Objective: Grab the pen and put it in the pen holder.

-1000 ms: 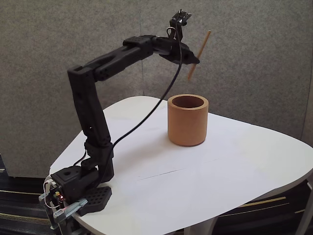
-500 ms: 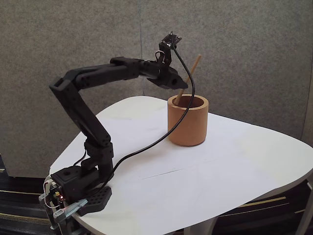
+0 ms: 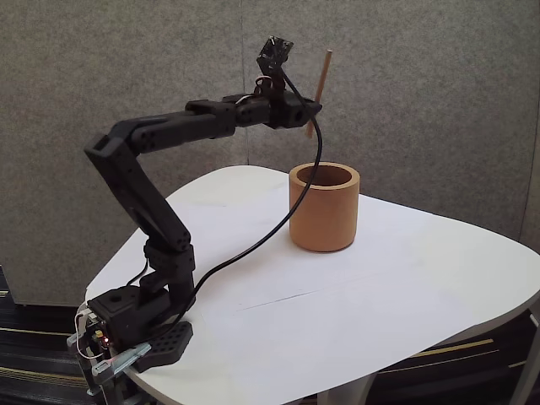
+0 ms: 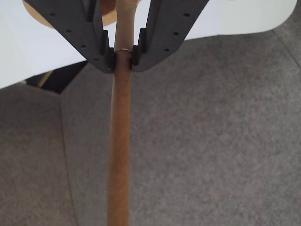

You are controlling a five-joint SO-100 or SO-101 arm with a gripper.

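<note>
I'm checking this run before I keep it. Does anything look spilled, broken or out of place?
Nothing stands out. The gripper is shut on the pen, nearly upright in the air above the pen holder, which stands upright on the white table.

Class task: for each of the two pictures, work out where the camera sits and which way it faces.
Fixed view: stands off the table's near side, facing the grey wall; whole arm, gripper, pen holder.
Wrist view: rides behind the gripper, looking along the pen toward the grey wall; both fingers show.
Shared: gripper shut on the pen, table, holder.
</note>
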